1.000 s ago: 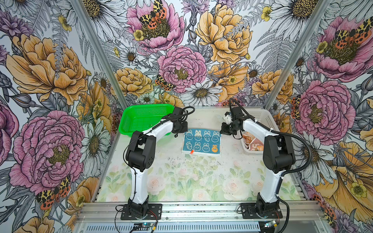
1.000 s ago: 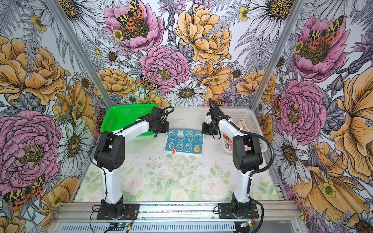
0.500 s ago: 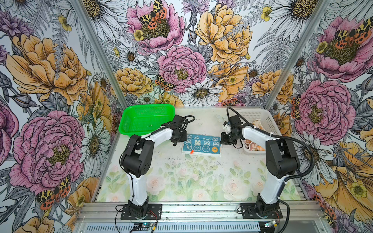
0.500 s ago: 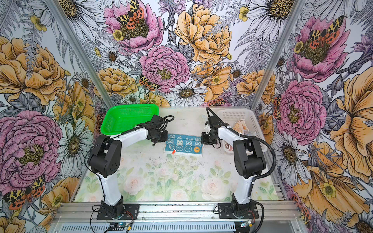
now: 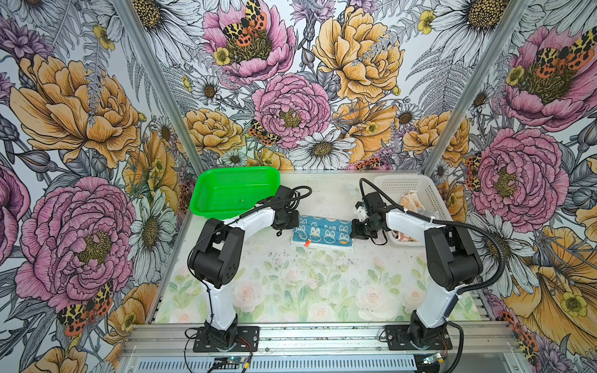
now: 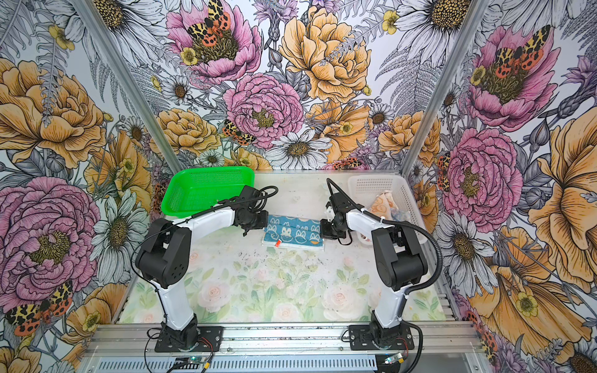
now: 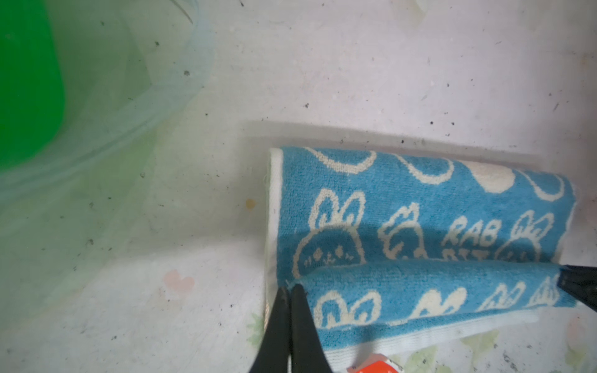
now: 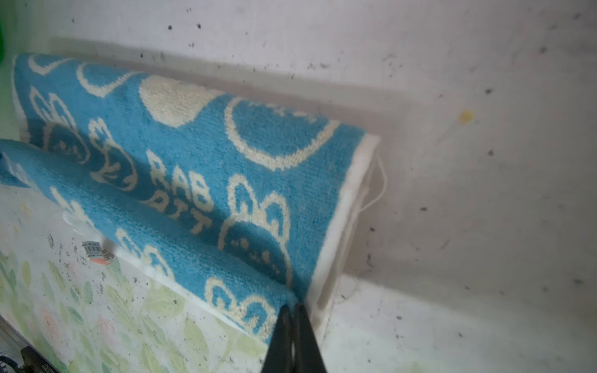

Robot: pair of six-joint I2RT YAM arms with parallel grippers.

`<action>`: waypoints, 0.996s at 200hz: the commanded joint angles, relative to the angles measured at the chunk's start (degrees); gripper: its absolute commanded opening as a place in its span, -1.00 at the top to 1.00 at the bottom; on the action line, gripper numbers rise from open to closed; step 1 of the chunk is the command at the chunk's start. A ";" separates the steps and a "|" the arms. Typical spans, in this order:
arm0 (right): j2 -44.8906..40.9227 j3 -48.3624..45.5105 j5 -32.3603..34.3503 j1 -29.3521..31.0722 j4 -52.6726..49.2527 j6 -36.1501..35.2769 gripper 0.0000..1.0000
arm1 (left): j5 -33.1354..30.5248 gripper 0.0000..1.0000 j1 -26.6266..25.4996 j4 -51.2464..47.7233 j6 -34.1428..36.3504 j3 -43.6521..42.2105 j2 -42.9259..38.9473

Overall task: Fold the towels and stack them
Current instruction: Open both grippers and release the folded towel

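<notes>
Top views first: the blue towel (image 5: pixel 321 231) (image 6: pixel 292 231) lies on the table (image 5: pixel 290 290), between the green basket (image 5: pixel 237 169) and the white basket (image 5: pixel 400 179); it's part-folded, with the back layer drawn over the front one. The left gripper (image 5: pixel 284 226) is at its left end and the right gripper (image 5: pixel 355 231) at its right end, both low; crumpled cloths (image 5: pixel 410 202) sit in the white basket.

Left wrist now: the left gripper (image 7: pixel 290 289) has its jaws pressed together, pinching the corner of the raised fold; the blue towel (image 7: pixel 420 210) shows bunnies and "RABBIT" lettering; an orange tag (image 7: pixel 374 365) pokes out at its hem.

Right wrist: the right gripper (image 8: pixel 292 308) is closed tight too, nipping the opposite corner of that fold; the blue towel (image 8: pixel 193 145) runs away from it in a lifted ridge.
</notes>
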 commanded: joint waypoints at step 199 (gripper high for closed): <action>-4.76 -4.14 2.64 4.06 1.63 5.62 -0.22 | 8.62 -0.83 2.06 1.41 -4.49 -6.57 -6.87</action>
